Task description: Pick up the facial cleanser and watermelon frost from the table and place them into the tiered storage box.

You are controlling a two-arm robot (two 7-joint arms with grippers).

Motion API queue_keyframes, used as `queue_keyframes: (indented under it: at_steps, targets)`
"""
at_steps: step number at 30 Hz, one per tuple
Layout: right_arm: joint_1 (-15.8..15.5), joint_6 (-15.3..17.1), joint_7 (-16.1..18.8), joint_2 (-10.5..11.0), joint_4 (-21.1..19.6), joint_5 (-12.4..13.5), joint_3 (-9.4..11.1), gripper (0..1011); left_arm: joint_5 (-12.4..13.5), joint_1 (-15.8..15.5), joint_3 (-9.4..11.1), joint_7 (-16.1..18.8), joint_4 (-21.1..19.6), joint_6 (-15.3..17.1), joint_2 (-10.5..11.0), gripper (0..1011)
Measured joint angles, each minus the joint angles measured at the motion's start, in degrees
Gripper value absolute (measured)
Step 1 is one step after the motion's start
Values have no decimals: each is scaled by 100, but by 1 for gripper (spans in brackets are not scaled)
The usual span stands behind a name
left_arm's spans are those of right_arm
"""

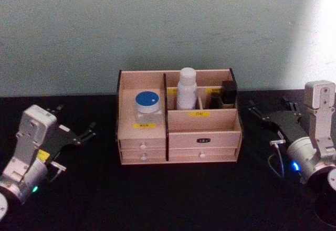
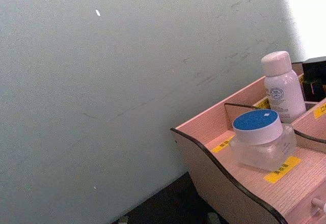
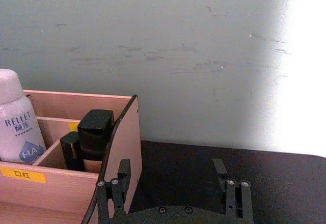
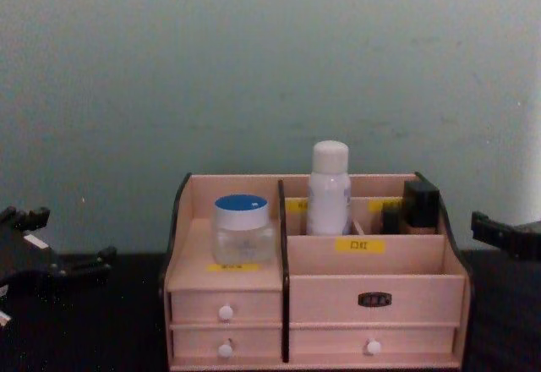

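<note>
Storage box (image 1: 178, 136) centred on black worktop (image 1: 173, 194), drawers facing robot, three white knobs on front. Watermelon frost (image 1: 147, 108) upright in left-hand open tray of box, at about 10 o'clock from box centre in head view, blue lid up, yellow label on tray lip just in front. Same jar confirmed in left wrist view (image 2: 262, 138) and chest view (image 4: 242, 229), resting on tray floor. Facial cleanser (image 1: 187, 88) upright in rear compartment right of centre divider, at roughly 12 o'clock from box centre, white cap rising above back wall; also noted in chest view (image 4: 329, 188) and at edge of right wrist view (image 3: 15, 118). Small dark items (image 1: 227, 94) in rear right compartment, at about 2 o'clock, just beside right side wall. Left hand (image 1: 79, 135) low over worktop at 9 o'clock from box, well apart from it, fingers spread, nothing between them. Right hand (image 1: 268, 113) at 3 o'clock from box, near right side wall but not touching, fingers spread and empty; two dark fingers (image 3: 121, 183) seen parted in right wrist view with bare worktop between. Pale green wall (image 1: 168, 26) behind box.
</note>
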Motion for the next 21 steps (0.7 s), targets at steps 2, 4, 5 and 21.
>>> queue_keyframes:
  at_steps: [2, 4, 5, 21]
  targets:
    - [0, 0, 0, 1, -1, 2, -1, 1002, 0, 0, 0, 0, 0, 0, 0, 1001]
    - [0, 0, 1, 2, -3, 3, -3, 1002, 0, 1, 0, 0, 0, 0, 0, 1001]
    - [0, 0, 1, 2, -3, 3, -3, 1002, 0, 0, 0, 0, 0, 0, 0, 1001]
    - [-1, 0, 7, 7, -11, 12, -6, 1003, 0, 0, 0, 0, 0, 0, 0, 1002]
